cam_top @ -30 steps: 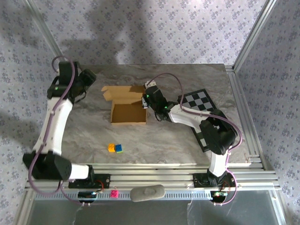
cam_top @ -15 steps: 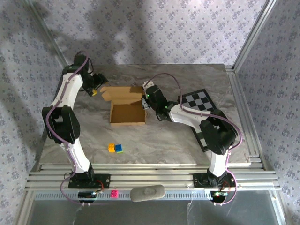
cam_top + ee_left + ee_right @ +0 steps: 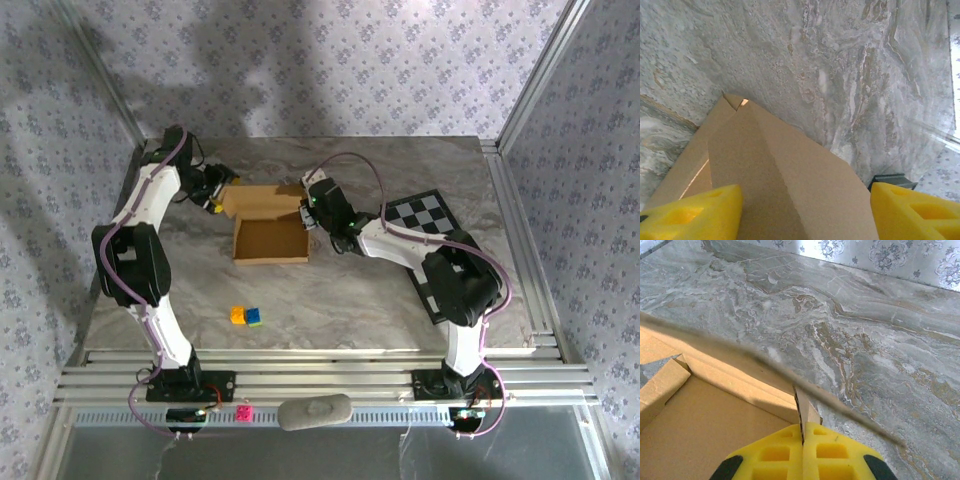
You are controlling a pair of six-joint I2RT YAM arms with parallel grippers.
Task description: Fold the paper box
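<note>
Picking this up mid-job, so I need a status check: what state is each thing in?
box: tray open, lid raised, not closed.
left gripper: open, fingers astride the lid's left end.
right gripper: shut on the box's right wall.
cubes: loose, side by side, untouched.
checkerboard: lying flat, partly under the right arm.

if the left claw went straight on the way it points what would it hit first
Likely the paper box: its tan flap sits between the left claw's open fingers. Beyond it lies the table, though depth is unclear.
</note>
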